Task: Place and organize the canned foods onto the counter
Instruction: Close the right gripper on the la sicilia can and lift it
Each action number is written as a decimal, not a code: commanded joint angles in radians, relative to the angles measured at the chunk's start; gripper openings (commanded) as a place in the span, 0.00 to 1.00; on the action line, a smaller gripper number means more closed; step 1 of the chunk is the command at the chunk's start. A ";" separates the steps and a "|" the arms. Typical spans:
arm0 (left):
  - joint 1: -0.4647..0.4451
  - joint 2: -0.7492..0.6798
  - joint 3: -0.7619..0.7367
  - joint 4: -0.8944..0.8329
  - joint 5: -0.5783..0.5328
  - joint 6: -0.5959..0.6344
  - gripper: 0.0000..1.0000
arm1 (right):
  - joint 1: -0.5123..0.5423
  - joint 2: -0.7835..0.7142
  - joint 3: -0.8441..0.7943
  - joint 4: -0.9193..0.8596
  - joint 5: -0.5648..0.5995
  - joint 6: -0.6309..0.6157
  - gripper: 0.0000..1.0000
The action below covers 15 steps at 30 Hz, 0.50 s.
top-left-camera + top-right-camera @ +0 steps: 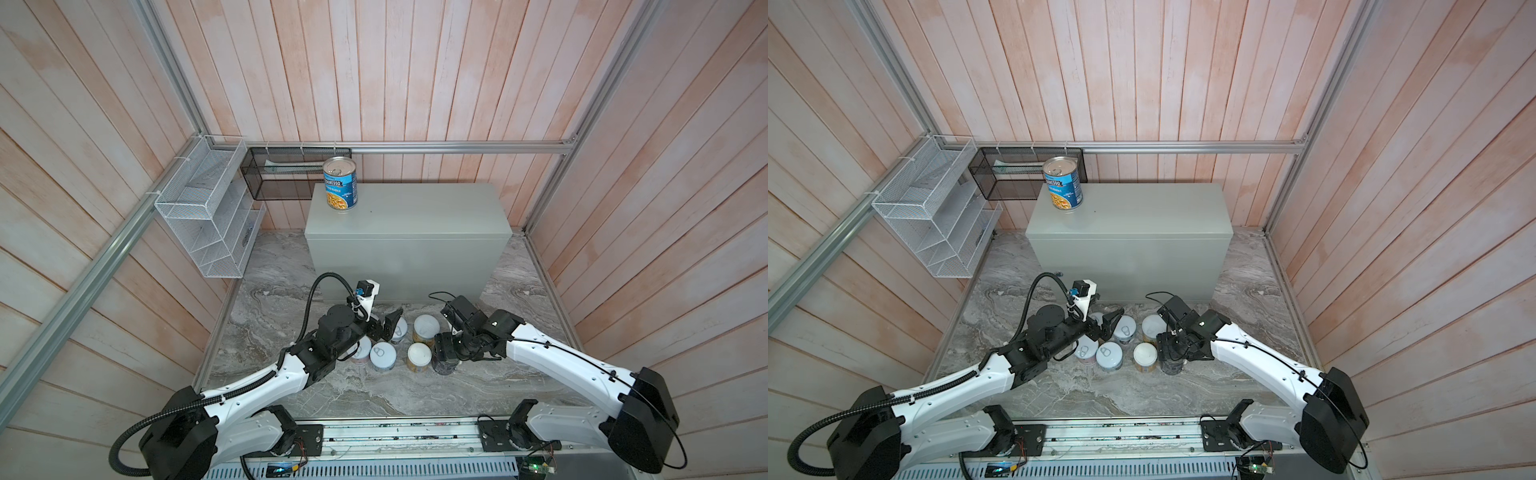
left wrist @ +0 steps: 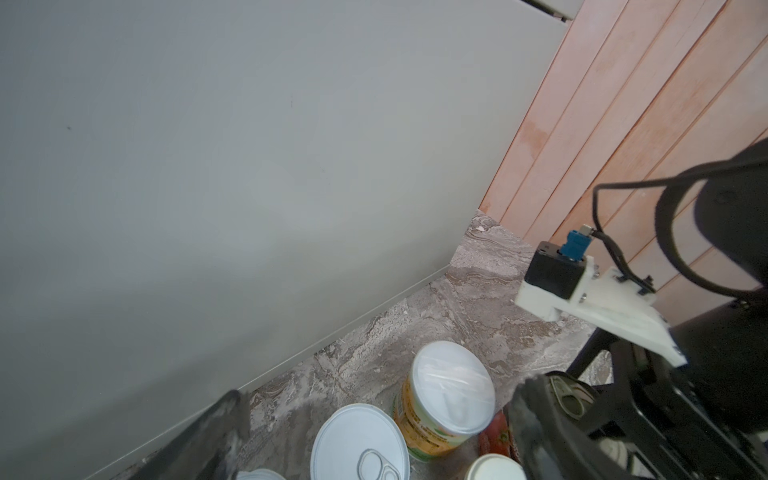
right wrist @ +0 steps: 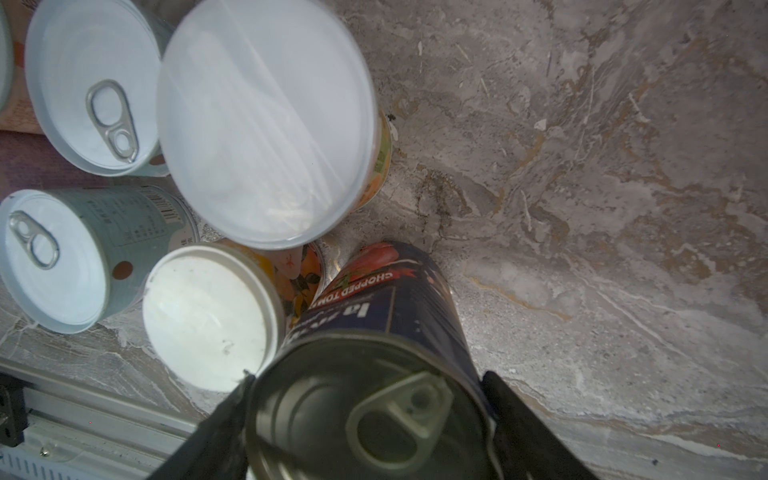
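One blue can (image 1: pixel 340 189) on counter (image 1: pixel 415 216), two white-lidded cans (image 1: pixel 424 327), one navy can (image 3: pixel 395 299)

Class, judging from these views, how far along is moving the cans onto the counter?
Done: one light blue can stands on the counter. In hand: the right gripper looks closed on the navy tomato can, not yet lifted off the marble surface; the left gripper hangs open over the short pull-tab cans. Left: those and two white-lidded cans.

There are one light-blue metal-topped can (image 1: pixel 340 187), one navy tomato can (image 3: pixel 415 299), two yellow-green white-lidded cans (image 1: pixel 424 326), four short pale pull-tab cans (image 1: pixel 1109 355), one light-grey metal box (image 1: pixel 415 249) and two wire mesh baskets (image 1: pixel 199 216).
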<state>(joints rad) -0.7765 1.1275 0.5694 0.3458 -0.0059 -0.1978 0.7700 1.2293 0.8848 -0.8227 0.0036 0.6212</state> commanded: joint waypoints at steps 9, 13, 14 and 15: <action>-0.002 0.006 -0.031 0.048 0.050 0.016 1.00 | -0.004 -0.019 0.056 -0.017 0.009 -0.016 0.46; -0.003 0.011 -0.031 0.051 0.058 0.012 1.00 | -0.006 -0.044 0.046 0.004 0.010 -0.011 0.46; -0.002 0.014 -0.030 0.052 0.060 0.011 1.00 | -0.008 -0.050 0.040 0.009 0.010 -0.011 0.46; -0.002 0.015 -0.031 0.051 0.061 0.011 1.00 | -0.009 -0.055 0.037 0.015 0.010 -0.009 0.46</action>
<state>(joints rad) -0.7765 1.1332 0.5529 0.3676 0.0338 -0.1955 0.7670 1.2156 0.8959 -0.8383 0.0097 0.6132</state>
